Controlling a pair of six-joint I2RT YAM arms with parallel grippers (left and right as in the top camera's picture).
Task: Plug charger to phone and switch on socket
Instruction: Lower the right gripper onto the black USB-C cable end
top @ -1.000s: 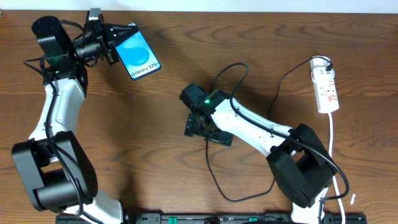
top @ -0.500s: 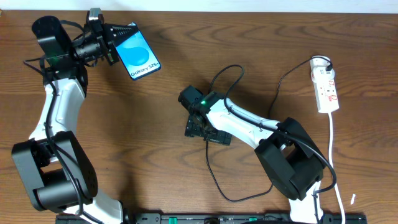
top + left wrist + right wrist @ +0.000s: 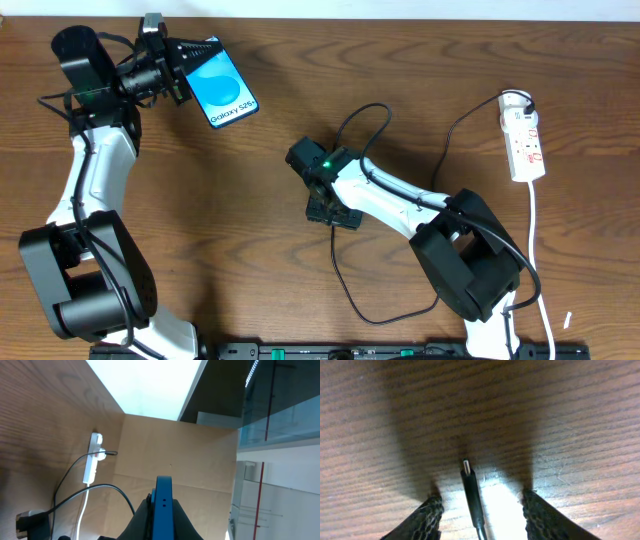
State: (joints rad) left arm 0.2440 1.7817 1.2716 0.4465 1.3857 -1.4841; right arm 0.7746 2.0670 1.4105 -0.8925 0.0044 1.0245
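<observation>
My left gripper (image 3: 186, 76) is shut on the phone (image 3: 222, 88) at the table's upper left, holding it off the wood with its blue "Galaxy S25+" screen facing up. In the left wrist view the phone's blue edge (image 3: 163, 506) stands upright between the jaws. My right gripper (image 3: 326, 208) points down at mid-table. The charger's black plug tip (image 3: 470, 485) lies flat on the wood between its fingers (image 3: 428, 516), with a gap on either side, so the gripper (image 3: 481, 504) is open. The thin black cable (image 3: 345, 285) loops toward the front. The white socket (image 3: 526, 140) lies at the far right.
A white cord (image 3: 537, 235) runs from the socket toward the front edge. Thin black cable (image 3: 372, 110) arcs behind the right arm. The socket (image 3: 92, 458) and cables also show in the left wrist view, with a cardboard panel (image 3: 180, 455) beyond the table.
The right gripper's jaws have narrowed around the plug tip, and the right arm's elbow shifted slightly left. The left arm and the phone have not moved.
</observation>
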